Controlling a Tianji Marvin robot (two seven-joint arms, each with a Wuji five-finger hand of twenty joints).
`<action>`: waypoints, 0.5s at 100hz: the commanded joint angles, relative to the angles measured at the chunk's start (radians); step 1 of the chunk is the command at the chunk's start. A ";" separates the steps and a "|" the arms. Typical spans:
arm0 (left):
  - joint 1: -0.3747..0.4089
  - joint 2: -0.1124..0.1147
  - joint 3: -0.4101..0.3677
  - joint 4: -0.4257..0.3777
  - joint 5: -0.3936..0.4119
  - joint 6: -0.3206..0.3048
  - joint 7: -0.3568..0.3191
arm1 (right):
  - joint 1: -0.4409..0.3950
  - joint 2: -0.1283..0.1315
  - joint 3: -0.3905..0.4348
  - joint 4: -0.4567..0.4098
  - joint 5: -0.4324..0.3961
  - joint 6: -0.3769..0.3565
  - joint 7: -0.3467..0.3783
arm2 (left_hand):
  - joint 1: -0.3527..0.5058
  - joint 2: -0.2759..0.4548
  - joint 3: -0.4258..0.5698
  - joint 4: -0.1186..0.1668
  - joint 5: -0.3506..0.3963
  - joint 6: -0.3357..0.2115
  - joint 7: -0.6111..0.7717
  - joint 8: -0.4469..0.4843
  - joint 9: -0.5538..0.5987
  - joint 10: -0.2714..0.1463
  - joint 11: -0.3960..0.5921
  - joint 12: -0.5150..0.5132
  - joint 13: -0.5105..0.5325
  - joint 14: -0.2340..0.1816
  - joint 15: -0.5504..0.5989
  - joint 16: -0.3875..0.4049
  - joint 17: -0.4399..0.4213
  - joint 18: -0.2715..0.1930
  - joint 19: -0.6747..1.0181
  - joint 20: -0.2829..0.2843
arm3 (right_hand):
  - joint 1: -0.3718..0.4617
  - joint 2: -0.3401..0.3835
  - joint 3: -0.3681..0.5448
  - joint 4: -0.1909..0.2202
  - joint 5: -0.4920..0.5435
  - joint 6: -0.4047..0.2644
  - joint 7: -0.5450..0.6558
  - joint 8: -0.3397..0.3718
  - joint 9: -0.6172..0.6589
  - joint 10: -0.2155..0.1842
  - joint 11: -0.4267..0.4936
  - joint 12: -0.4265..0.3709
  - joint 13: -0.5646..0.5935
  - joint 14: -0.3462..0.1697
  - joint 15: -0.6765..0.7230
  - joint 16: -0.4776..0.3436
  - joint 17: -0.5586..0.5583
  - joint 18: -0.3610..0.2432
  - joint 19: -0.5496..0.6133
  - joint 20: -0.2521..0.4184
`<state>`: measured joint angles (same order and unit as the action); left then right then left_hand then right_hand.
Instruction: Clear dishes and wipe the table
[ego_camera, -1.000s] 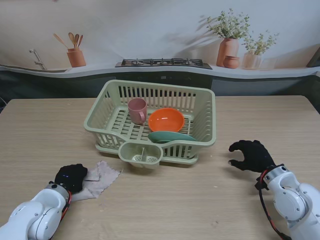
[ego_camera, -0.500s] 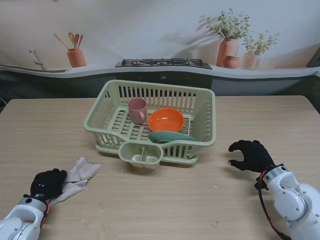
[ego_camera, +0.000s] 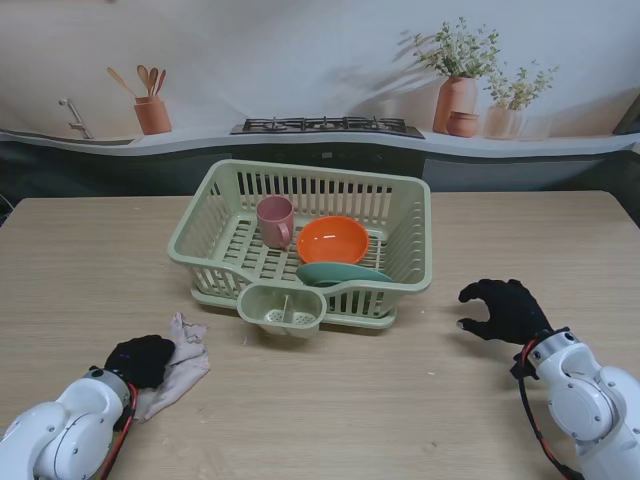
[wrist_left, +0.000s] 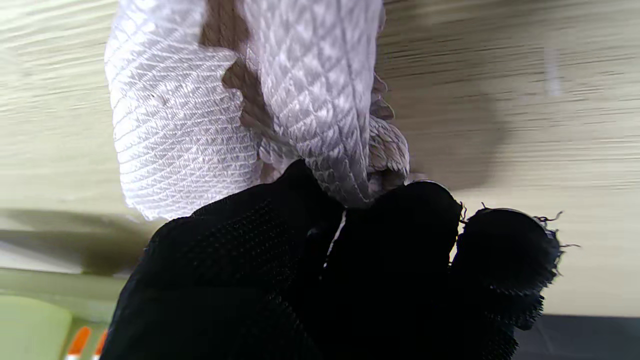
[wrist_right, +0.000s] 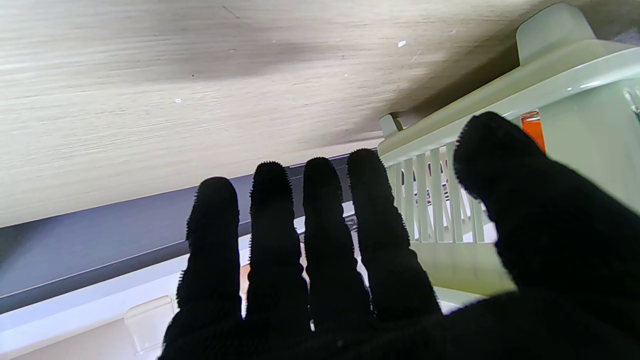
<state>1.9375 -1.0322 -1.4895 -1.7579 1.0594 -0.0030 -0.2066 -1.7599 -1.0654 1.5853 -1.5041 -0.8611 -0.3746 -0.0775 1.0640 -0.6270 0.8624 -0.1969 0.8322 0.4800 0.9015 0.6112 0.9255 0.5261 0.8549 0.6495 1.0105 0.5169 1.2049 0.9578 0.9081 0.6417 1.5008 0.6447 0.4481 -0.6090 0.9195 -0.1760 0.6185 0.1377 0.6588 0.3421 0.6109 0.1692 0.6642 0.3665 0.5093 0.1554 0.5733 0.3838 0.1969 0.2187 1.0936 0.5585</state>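
Gripping the wiping cloth (ego_camera: 172, 362) in my left hand (ego_camera: 140, 359), I am bunching its pale waffle weave between my black-gloved fingers (wrist_left: 400, 240); the left wrist view is showing the fabric (wrist_left: 240, 100) folded and crumpled against the wood. The cloth is lying on the bench (ego_camera: 330, 410) at my near left, one ruffled corner pointing toward the dish rack (ego_camera: 305, 240) but staying apart from it.

I am holding my right hand (ego_camera: 505, 312) just over the bench at my near right, grasping nothing, its fingers loosely curled and apart; in the right wrist view the four fingers (wrist_right: 320, 230) are standing side by side with the thumb set off from them, and the rack's slatted wall (wrist_right: 435, 195) is showing beyond.

The pale green dish rack is sitting at the middle of the bench, farther from me than both hands. Inside it a pink mug (ego_camera: 275, 221) is standing at the left, an orange bowl (ego_camera: 332, 240) is resting beside it, and a green plate (ego_camera: 340, 273) is lying just nearer to me than the bowl, touching it. A small cutlery cup (ego_camera: 283, 309) is hanging on the rack's near wall.
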 joint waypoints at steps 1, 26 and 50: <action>-0.014 -0.004 0.033 -0.015 -0.009 0.018 -0.043 | -0.004 -0.003 0.002 -0.005 -0.001 -0.008 0.008 | 0.127 0.079 0.013 0.017 -0.004 -0.201 0.106 0.045 -0.021 0.045 0.022 0.026 0.010 0.021 0.040 0.021 0.033 0.056 0.090 -0.013 | -0.032 0.018 -0.017 0.044 0.010 -0.004 -0.007 0.005 -0.027 0.002 0.001 -0.001 -0.018 -0.005 0.002 0.008 -0.011 0.012 -0.014 0.008; -0.060 0.002 0.098 0.004 -0.029 0.082 -0.090 | -0.006 -0.003 0.008 -0.005 -0.002 -0.012 0.005 | 0.120 0.062 0.027 0.020 0.013 -0.206 0.099 0.038 -0.013 0.044 0.021 0.021 0.017 0.031 0.037 0.018 0.036 0.056 0.092 -0.017 | -0.032 0.018 -0.017 0.044 0.010 -0.003 -0.007 0.005 -0.026 0.003 0.001 -0.001 -0.018 -0.005 0.002 0.008 -0.011 0.011 -0.015 0.009; 0.000 -0.011 0.007 0.057 0.029 0.032 0.080 | -0.007 -0.003 0.011 -0.005 -0.002 -0.013 0.004 | 0.117 0.059 0.031 0.018 0.016 -0.223 0.107 0.046 -0.019 0.031 0.025 0.028 -0.006 0.034 0.039 0.025 -0.005 0.056 0.094 -0.006 | -0.034 0.017 -0.019 0.043 0.007 -0.003 -0.008 0.005 -0.028 0.002 -0.001 -0.002 -0.018 -0.005 -0.002 0.007 -0.011 0.012 -0.016 0.009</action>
<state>1.9071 -1.0489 -1.4598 -1.7262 1.0666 0.0414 -0.1249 -1.7608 -1.0662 1.5941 -1.5037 -0.8606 -0.3822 -0.0835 1.0640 -0.6177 0.8370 -0.1977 0.8233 0.4251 0.8950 0.6143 0.9149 0.5264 0.8649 0.6509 1.0101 0.5132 1.2124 0.9674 0.8975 0.6418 1.5120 0.6445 0.4480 -0.6090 0.9195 -0.1760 0.6185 0.1376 0.6588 0.3436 0.6110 0.1692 0.6642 0.3665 0.5092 0.1554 0.5733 0.3839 0.1969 0.2187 1.0931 0.5588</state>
